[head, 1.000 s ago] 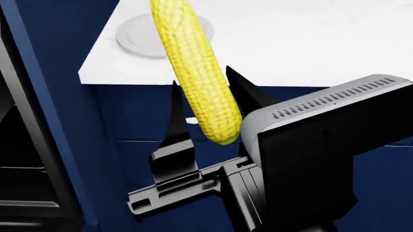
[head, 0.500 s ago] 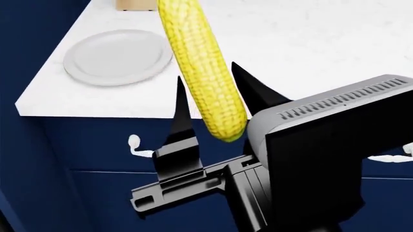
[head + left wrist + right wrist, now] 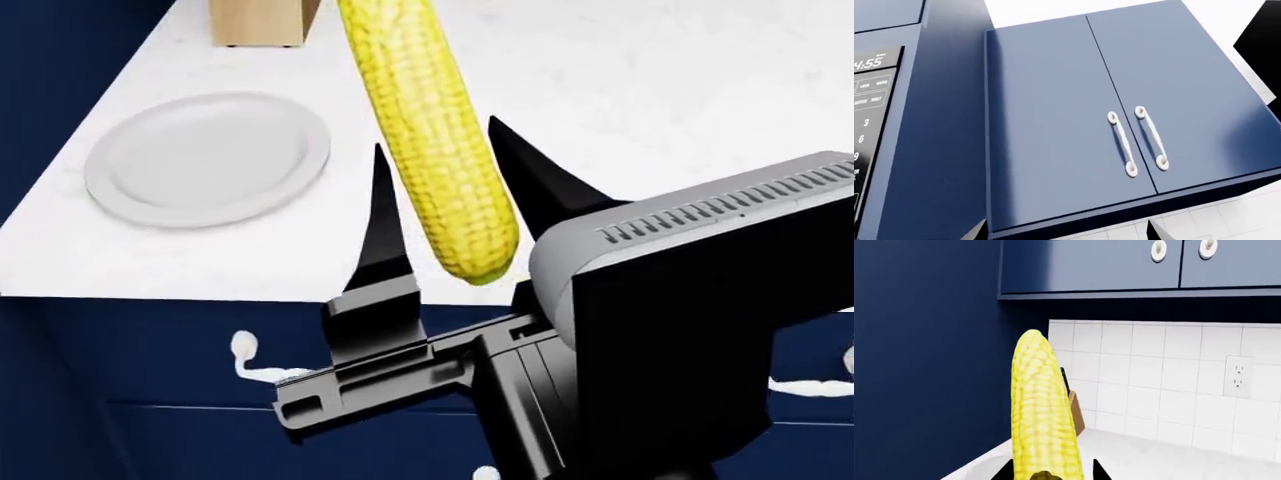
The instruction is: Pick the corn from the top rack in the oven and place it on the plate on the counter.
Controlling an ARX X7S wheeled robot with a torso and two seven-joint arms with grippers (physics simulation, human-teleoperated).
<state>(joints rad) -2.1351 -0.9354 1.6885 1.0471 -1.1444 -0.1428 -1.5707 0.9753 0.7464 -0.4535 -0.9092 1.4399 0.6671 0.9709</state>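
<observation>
the right black two-fingered gripper (image 3: pixel 447 200) is clamped on the bright yellow bumpy corn cob (image 3: pixel 434 130), held upright over the white speckled stone counter (image 3: pixel 667 90); the plain round white plate (image 3: pixel 207 158) lies nearby, apart; the left gripper's state cannot be told

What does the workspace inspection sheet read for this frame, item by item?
Surface: white counter, bare around the plate.
Job's things: corn held near upright in the right gripper, beside and not over the empty white plate; microwave oven partly in view.
Clutter: wooden block behind the plate.
Grippers: right shut on the corn; left fingertips barely show, state unclear.
Cables: nothing seen.
Surroundings: navy wall cabinets, tiled backsplash, wall outlet.
</observation>
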